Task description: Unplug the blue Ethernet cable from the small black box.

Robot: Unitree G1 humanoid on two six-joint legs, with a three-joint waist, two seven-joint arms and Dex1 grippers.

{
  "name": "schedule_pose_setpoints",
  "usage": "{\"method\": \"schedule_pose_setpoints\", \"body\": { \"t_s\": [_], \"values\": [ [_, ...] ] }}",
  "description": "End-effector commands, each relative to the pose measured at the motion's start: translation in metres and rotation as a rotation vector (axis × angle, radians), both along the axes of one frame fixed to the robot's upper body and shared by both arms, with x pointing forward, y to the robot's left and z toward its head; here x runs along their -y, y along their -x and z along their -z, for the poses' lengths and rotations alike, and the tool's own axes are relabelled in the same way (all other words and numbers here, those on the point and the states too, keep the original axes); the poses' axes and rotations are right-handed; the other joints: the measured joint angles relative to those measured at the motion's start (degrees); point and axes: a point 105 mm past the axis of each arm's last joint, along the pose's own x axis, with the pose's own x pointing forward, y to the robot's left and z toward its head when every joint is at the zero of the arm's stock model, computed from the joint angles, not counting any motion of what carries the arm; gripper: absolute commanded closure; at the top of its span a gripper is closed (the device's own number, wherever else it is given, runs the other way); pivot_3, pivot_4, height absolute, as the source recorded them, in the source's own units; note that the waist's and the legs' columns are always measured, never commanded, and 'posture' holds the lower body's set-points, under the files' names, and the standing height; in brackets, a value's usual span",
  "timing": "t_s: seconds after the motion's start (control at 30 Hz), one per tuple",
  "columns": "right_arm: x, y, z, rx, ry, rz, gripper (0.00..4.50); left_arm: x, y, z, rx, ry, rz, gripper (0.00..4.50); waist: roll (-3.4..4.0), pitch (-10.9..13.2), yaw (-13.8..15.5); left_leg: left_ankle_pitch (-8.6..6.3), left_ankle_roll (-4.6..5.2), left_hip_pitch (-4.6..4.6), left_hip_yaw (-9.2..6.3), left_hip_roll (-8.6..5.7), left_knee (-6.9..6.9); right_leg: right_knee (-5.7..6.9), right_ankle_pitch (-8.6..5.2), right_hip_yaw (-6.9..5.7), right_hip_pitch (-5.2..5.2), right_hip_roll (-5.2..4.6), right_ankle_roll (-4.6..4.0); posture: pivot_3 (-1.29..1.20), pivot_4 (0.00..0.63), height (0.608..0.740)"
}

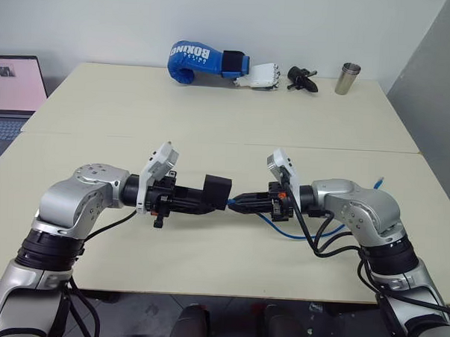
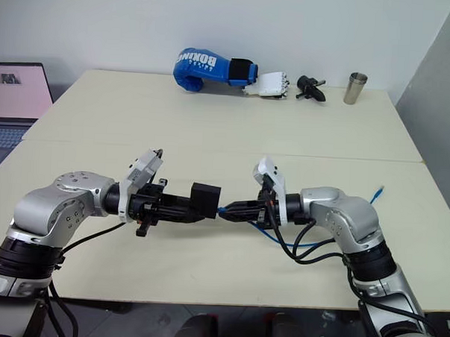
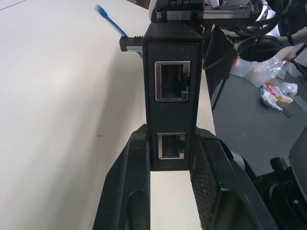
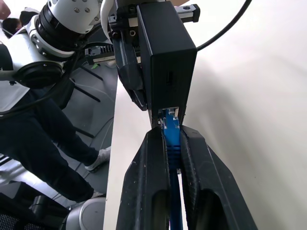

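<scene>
Counting from the near edge of the table [image 1: 205,272]: two grippers, one small black box, one blue Ethernet cable. Left gripper [image 1: 209,199] is clenched on the small black box [image 1: 217,192], holding it raised above the tabletop at mid-table; in the left wrist view both fingers [image 3: 129,187] press the box's broad sides. Two metal-rimmed ports show on the box face toward that camera, both empty.

Right gripper [image 1: 238,203] points at the box from the other side, fingers [image 4: 148,191] clamped on the blue Ethernet cable [image 4: 171,139] just behind its plug. Right wrist view: the plug's tip sits at the mouth of the port on the box's near face. Whether it is latched or partly out cannot be told; fingers and box edge cover the joint.

Cable runs back under the right arm in a loop on the table, mixed with black arm cables, so its course is only partly traceable. Its free end [image 1: 379,180] lies on the table well to the right.

Far edge, one each: blue boxing glove [image 1: 196,61], white robotic hand [image 1: 260,77], small black object [image 1: 302,79] (not identifiable), metal cup [image 1: 348,78]. One laptop [image 1: 12,92] at left, cut off by the frame.
</scene>
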Motion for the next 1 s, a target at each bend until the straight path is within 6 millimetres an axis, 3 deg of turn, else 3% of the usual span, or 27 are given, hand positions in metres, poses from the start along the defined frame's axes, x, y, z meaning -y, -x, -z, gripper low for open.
{"method": "schedule_pose_setpoints", "body": {
  "t_s": [0.03,0.27,0.43,0.63,0.8,1.0],
  "values": [
    [0.001,0.001,-0.013,0.037,-0.010,-0.022,4.46,0.000,0.007,-0.005,0.038,-0.019,0.052,3.72,0.00,0.00,0.00,0.00,0.00,0.00,0.00,0.00,0.00,0.00,0.00,0.00,0.00,0.00,0.00,0.00,0.150,0.740],
    [0.007,0.001,-0.010,-0.022,0.003,-0.023,4.46,-0.005,0.008,-0.006,0.054,-0.027,0.064,3.72,0.00,0.00,0.00,0.00,0.00,-0.01,0.00,0.00,-0.01,0.00,0.00,0.00,-0.01,0.00,0.00,0.00,0.150,0.740],
    [0.030,-0.006,0.007,-0.077,0.056,0.057,4.46,-0.025,-0.004,-0.025,0.086,-0.009,-0.041,3.72,0.00,0.00,0.00,0.00,0.00,-0.01,-0.01,0.00,-0.01,-0.01,0.00,-0.01,-0.01,0.00,0.00,0.00,0.150,0.740],
    [0.048,-0.019,0.019,-0.073,0.085,0.159,4.46,-0.032,-0.005,-0.028,0.105,-0.033,-0.070,3.72,0.00,0.00,-0.01,0.00,0.00,-0.02,0.02,0.00,-0.02,-0.02,0.00,0.01,-0.02,0.00,0.01,0.00,0.150,0.740],
    [0.067,-0.089,0.022,0.285,0.163,0.549,4.46,-0.036,-0.029,-0.013,0.182,-0.054,-0.229,3.72,0.00,0.00,-0.08,0.00,0.00,0.00,0.05,0.00,-0.01,0.00,0.00,0.04,-0.04,0.00,0.02,0.00,0.150,0.740],
    [0.074,-0.129,0.040,0.395,0.224,0.806,4.46,-0.018,-0.043,-0.005,0.264,-0.002,-0.316,3.72,0.00,0.00,-0.05,0.00,-0.01,-0.11,0.09,0.01,0.00,0.01,0.01,0.07,-0.15,0.00,0.01,0.00,0.150,0.740]
  ]
}}
